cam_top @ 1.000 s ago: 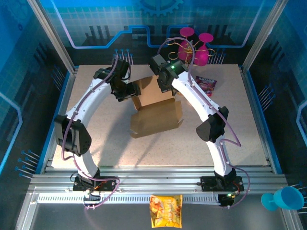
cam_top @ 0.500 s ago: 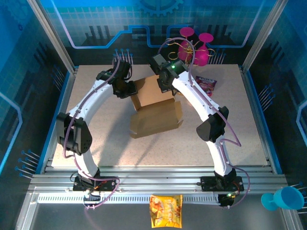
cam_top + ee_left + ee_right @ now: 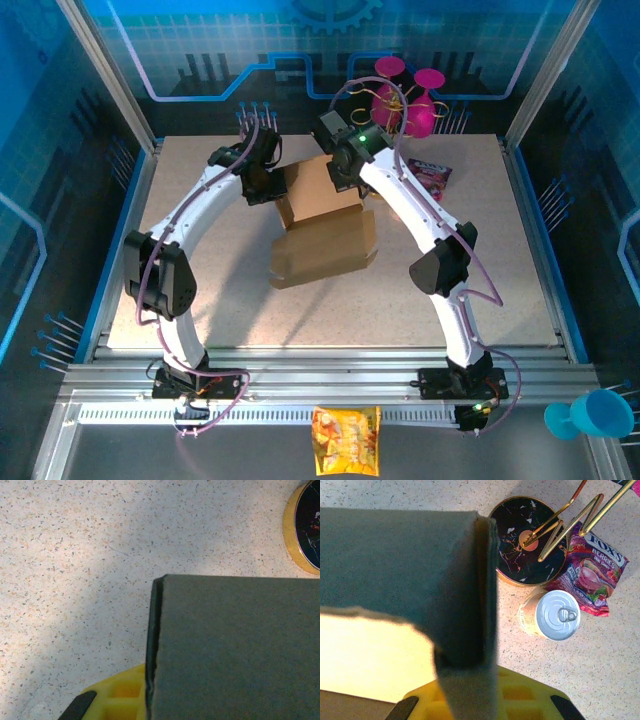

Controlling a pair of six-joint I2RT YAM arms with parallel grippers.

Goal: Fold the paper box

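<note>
One paper box [image 3: 325, 240] at the table [image 3: 520, 260] far middle | left gripper [image 3: 265, 182] on its left wall, grip I cannot tell | I judge it light, stiff, easily dented: hold wall edges near creases | right gripper [image 3: 345, 178] pinches right wall

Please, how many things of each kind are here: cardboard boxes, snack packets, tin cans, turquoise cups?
brown corrugated cardboard box: 1
snack packets, namely purple berry-sweets packet and yellow-orange bag: 2
silver-topped tin can: 1
turquoise plastic cup: 1
Total: 5
</note>
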